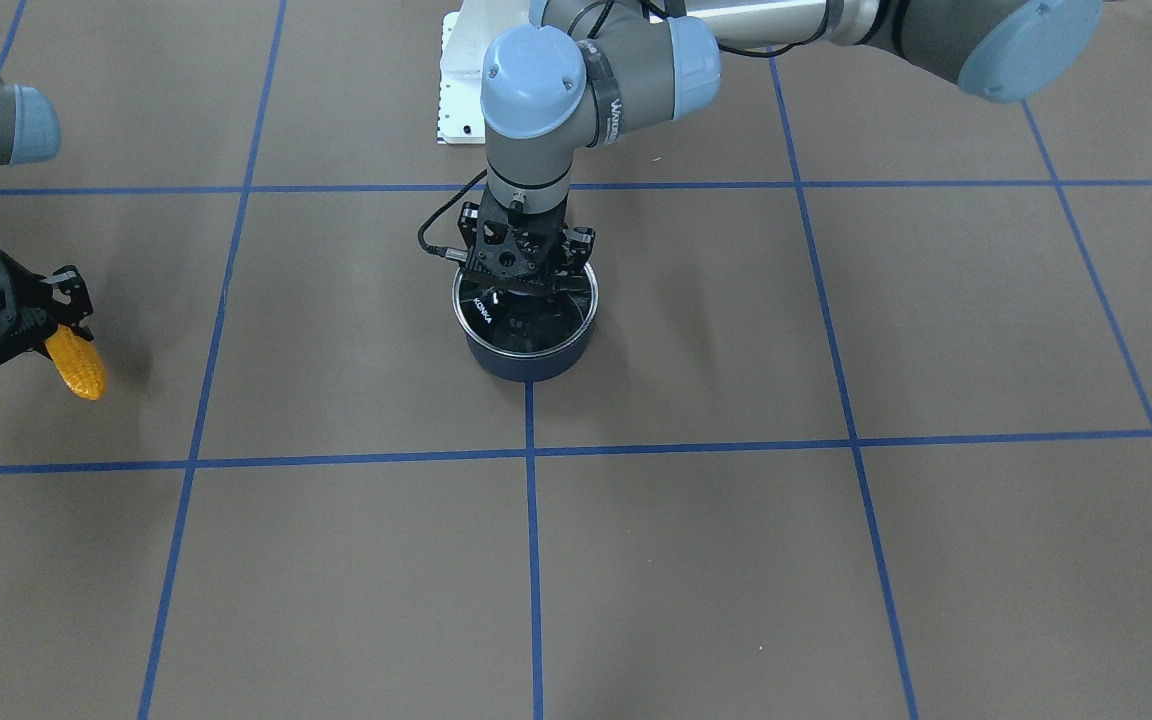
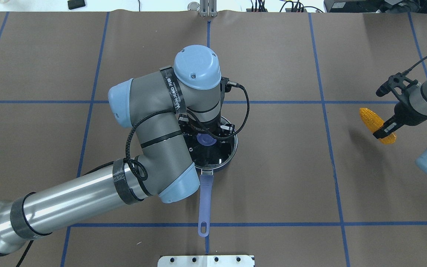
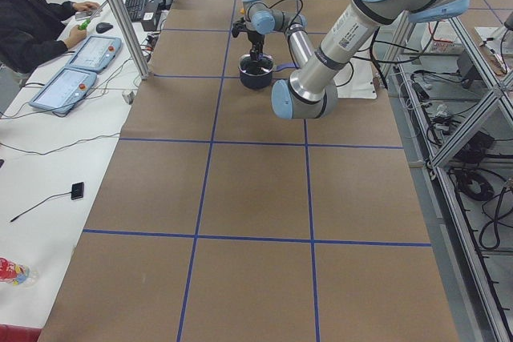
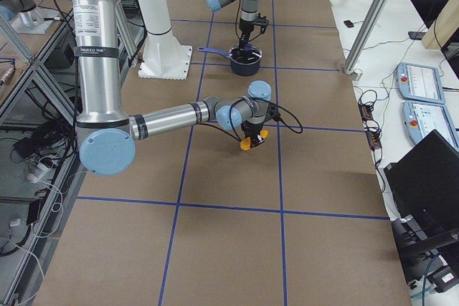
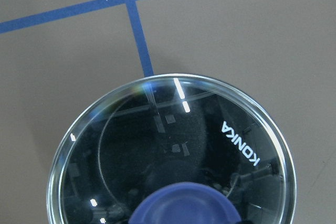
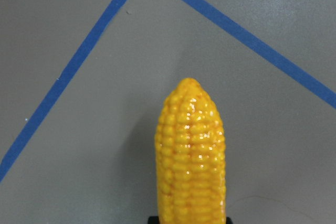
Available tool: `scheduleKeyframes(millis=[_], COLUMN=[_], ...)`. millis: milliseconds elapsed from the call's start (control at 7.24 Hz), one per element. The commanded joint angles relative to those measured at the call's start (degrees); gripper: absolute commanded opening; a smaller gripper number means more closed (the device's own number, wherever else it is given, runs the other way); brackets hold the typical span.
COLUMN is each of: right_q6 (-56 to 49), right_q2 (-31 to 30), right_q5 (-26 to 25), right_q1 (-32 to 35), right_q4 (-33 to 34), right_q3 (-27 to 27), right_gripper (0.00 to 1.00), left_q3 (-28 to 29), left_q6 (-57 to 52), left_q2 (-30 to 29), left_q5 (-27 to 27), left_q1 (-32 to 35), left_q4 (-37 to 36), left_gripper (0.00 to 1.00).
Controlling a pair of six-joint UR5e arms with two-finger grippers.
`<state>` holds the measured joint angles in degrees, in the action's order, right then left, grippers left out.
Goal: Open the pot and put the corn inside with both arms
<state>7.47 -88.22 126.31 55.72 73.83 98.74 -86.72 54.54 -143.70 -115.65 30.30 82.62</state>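
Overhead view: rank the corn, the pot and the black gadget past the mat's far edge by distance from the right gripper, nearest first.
1. corn: clamped in the jaws of the right gripper, at the view's right side.
2. pot: mid-table, near the view's centre.
3. black gadget: upper left, beyond the mat's far edge, plainly farthest.

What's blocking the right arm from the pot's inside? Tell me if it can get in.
Probably not yet. The glass lid covers the pot, and the left gripper sits over its knob. The right gripper holds the corn far off to the side.
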Motion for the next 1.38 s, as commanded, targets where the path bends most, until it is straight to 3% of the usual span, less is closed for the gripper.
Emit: scheduleKeyframes(millis=[0,967,1244], right_q6=[0.0,1.0,1.2], right_q2=[-0.1,2.9,7.3], right_q5=[0.0,0.4,0.3], right_q1=[0.0,-0.1,-1.7], right_q4=[0.0,0.3,6.7], right_q3=[-0.1,1.5,5.4], right_gripper=[0.38,0.38,0.38], left_q3=[0.0,-3.5,-5.7], left_q6=[0.7,-0.9,-2.0], left_q2=[0.0,0.4,2.4], left_q5=[0.1,-0.3,-1.5], left_q1=[-0.1,2.5,4.8], left_q4=[0.2,0.1,0.2], left_gripper=[0.57,0.53,0.52])
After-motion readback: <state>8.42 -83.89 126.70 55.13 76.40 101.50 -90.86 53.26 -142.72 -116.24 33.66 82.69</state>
